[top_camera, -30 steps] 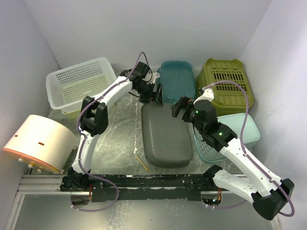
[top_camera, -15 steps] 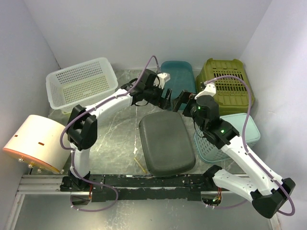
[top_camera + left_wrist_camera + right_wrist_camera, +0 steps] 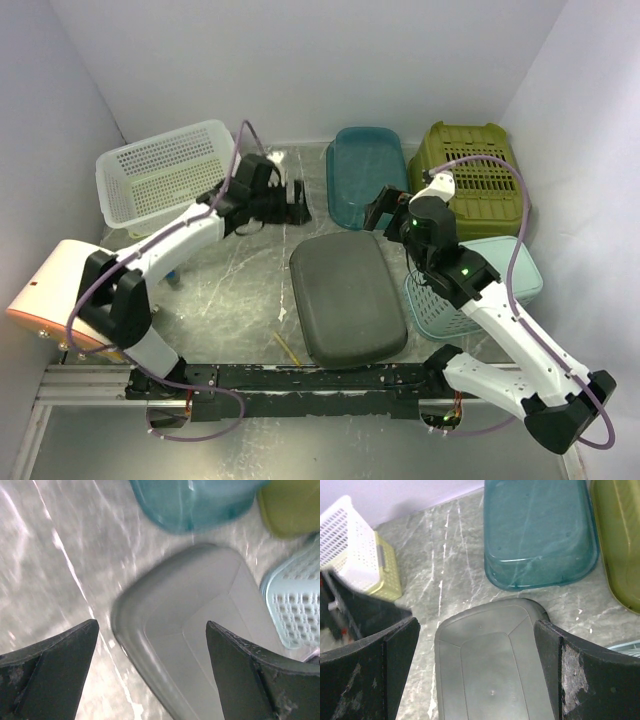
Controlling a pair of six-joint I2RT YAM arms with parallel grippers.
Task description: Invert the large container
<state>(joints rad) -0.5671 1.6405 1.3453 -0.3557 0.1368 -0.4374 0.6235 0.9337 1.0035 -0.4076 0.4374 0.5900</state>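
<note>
Overhead camera looks down from afar; both wrist cameras, closer, share the grey container.

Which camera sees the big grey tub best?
The top camera: the whole grey tub shows there, every edge in sight. The right wrist camera shows the grey tub sharply but cut off below. The left wrist camera shows only a blurry part.

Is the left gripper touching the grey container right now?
Apart. The top view shows the left gripper behind the grey container, with a clear gap between them.
</note>
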